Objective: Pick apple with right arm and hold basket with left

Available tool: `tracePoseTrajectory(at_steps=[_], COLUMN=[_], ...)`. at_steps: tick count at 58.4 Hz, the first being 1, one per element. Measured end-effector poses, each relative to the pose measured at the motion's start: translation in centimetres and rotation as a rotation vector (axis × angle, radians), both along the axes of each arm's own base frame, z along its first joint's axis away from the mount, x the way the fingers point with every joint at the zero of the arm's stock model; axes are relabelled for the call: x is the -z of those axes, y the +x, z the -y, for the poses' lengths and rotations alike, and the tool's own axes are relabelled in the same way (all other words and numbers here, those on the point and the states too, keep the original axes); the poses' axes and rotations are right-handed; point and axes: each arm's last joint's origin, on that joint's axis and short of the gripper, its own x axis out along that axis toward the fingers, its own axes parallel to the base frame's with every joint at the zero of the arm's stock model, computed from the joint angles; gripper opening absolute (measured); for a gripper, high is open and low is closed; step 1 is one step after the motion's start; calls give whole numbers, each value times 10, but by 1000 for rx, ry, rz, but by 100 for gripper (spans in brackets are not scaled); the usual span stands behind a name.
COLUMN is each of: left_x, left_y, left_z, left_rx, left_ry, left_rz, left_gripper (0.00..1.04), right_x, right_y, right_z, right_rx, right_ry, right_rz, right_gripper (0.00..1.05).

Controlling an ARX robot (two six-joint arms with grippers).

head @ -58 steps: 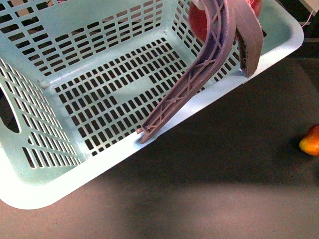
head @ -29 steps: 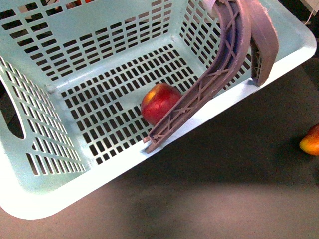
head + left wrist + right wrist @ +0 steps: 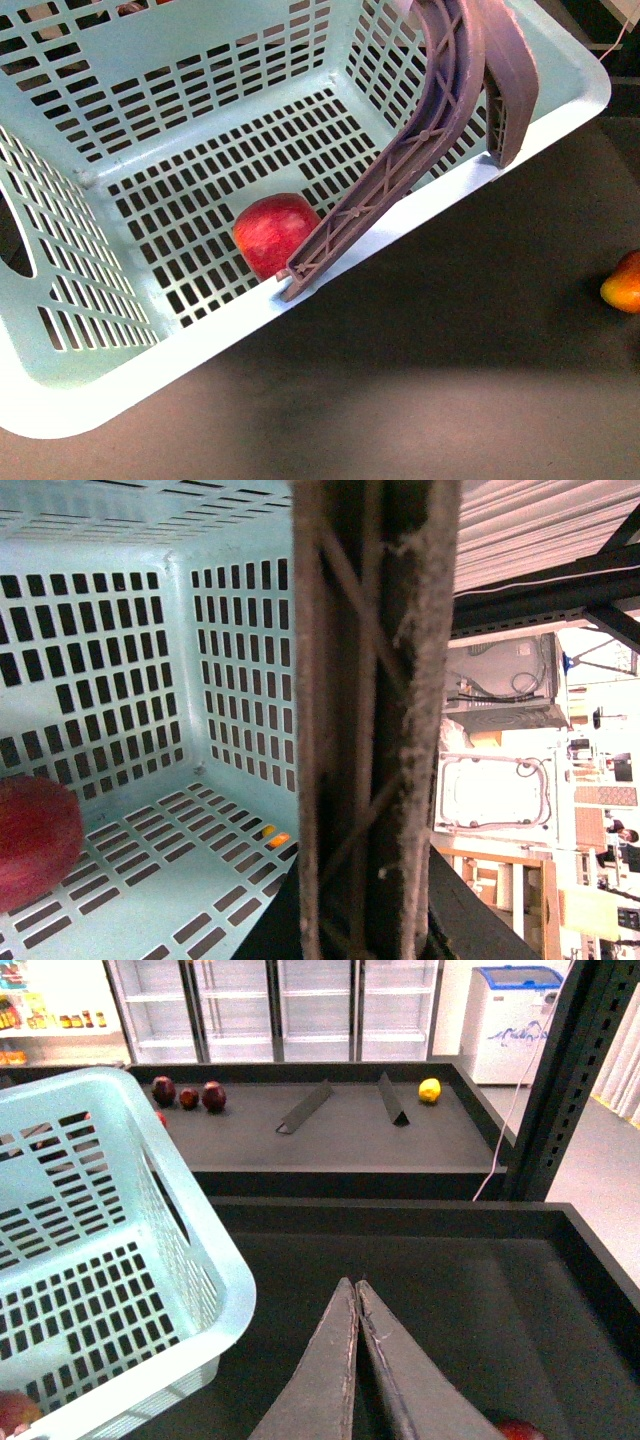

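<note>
The pale turquoise basket (image 3: 90,400) fills the front view, tilted above the dark shelf. The red apple (image 3: 274,234) lies on its slotted floor against the near wall, beside a mauve-grey finger of my left gripper. In the left wrist view the apple (image 3: 35,838) shows at the edge of the basket floor (image 3: 150,880). My left gripper is shut on the basket's wall, its ribbed finger filling the middle of that view. In the right wrist view my right gripper (image 3: 356,1285) is shut and empty over the dark shelf, beside the basket's corner (image 3: 215,1280). A sliver of the apple (image 3: 15,1412) shows there.
A yellow-orange fruit with a red blush (image 3: 623,284) lies on the dark shelf at the right. In the right wrist view a red fruit (image 3: 520,1430) sits below the fingers, dark red fruits (image 3: 187,1094) and a yellow fruit (image 3: 429,1089) lie on a far shelf, with fridges behind.
The apple has dropped from beside my left gripper's fingers at the basket's top right onto the floor and rolled left to the near wall. The basket has shifted slightly.
</note>
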Motion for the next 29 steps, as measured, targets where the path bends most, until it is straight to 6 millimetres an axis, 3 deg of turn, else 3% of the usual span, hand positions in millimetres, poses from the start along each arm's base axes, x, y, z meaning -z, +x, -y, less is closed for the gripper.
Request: tracePoseTrajectory(at_steps=[29], left_x=[0], left_y=[0], left_z=[0], left_rx=[-3], left_ry=[2], left_rz=[1], left_gripper=[7], right_x=[22], right_y=[-31], right_z=[22], right_rx=[6], right_ry=[-2], right_rz=[-3], right_gripper=[2])
